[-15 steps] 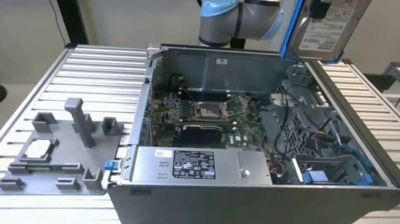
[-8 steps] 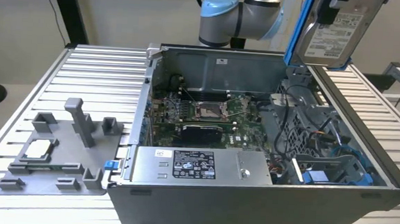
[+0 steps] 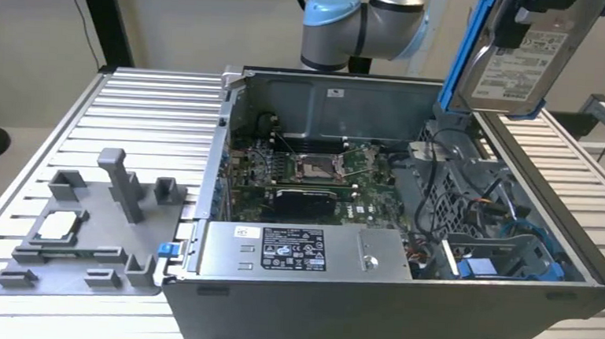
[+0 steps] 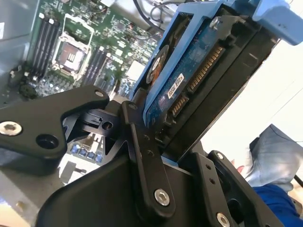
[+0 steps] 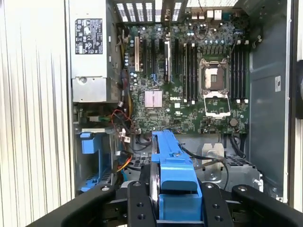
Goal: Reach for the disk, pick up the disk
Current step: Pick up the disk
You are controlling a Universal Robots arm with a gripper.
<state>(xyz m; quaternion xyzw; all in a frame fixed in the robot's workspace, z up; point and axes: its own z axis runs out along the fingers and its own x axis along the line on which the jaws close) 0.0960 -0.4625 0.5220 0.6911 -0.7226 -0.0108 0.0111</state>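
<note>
The gripper (image 5: 177,208) fingers are clamping the flat silver hard disk in its bright blue plastic bracket (image 3: 520,57), holding it apparently clear above the open grey computer case (image 3: 400,301); keeping the grip square should be preventing slippage.

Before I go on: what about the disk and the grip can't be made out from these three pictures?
- Disk, exterior view: its top is cut off by the picture edge.
- Gripper, second wrist view: the fingers' gripping faces are hidden against the disk in its blue bracket.
- Disk's label side, first wrist view: disk is edge-on, so it is hidden.
</note>
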